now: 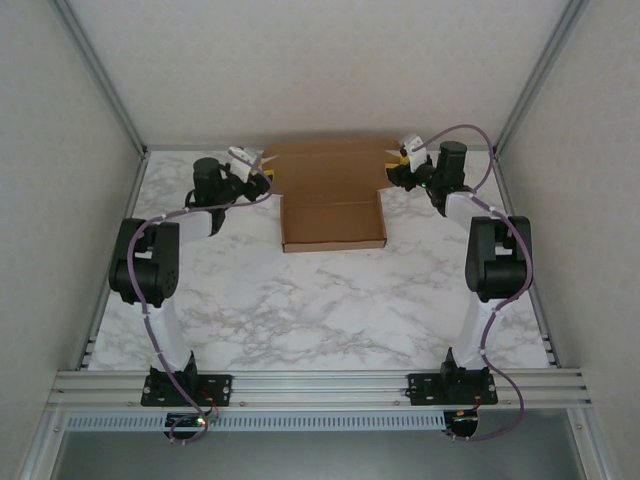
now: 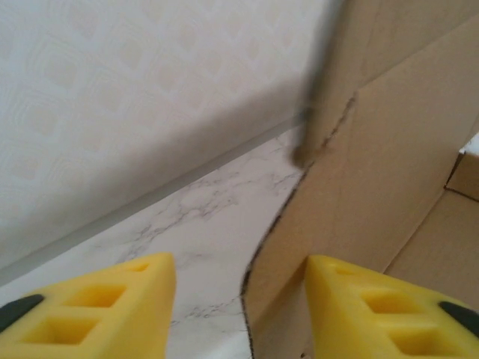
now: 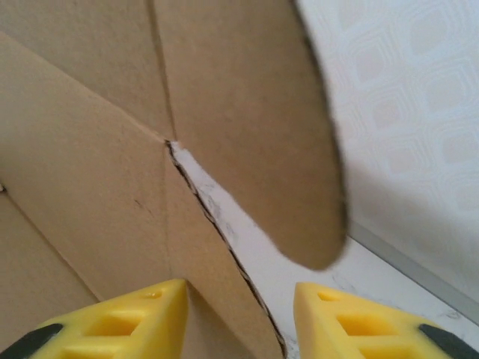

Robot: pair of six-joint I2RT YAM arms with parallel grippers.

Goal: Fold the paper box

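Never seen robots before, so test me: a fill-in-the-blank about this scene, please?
The cardboard box is ___ in colour.
The table has a white ___ pattern.
The left gripper and right gripper have fingers coloured ___.
Missing words: brown, marble, yellow.

Brown paper box, yellow fingers, white grey-veined marble table
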